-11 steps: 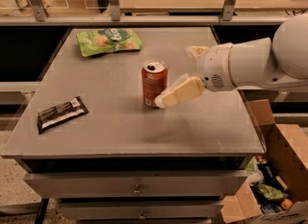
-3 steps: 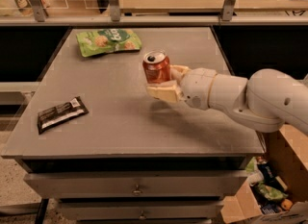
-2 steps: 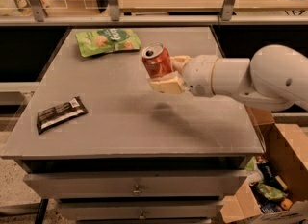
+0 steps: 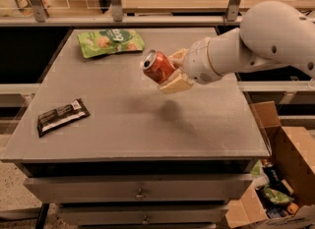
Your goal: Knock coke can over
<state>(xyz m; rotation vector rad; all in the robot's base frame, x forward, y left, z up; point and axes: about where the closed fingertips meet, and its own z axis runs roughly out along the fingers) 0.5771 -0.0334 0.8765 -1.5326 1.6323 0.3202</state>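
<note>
- Grey table (image 4: 123, 129) out front, cardboard box (image 4: 294, 147) down at right.
- Gripper (image 4: 172, 70) clamped on coke can (image 4: 157, 67), one finger each side, can tilted, hanging above table middle, not touching.
- Count: one can, one green snack bag (image 4: 109, 41), one dark bar wrapper (image 4: 62, 116).

We had a fat, round, white arm (image 4: 275, 31), smooth all over. A thin tan line ran around it just behind the jaws. Our gripper (image 4: 169, 71) had two flat tan fingers (image 4: 176, 83), squeezed on the coke can (image 4: 158, 67) above the table (image 4: 123, 120).
</note>
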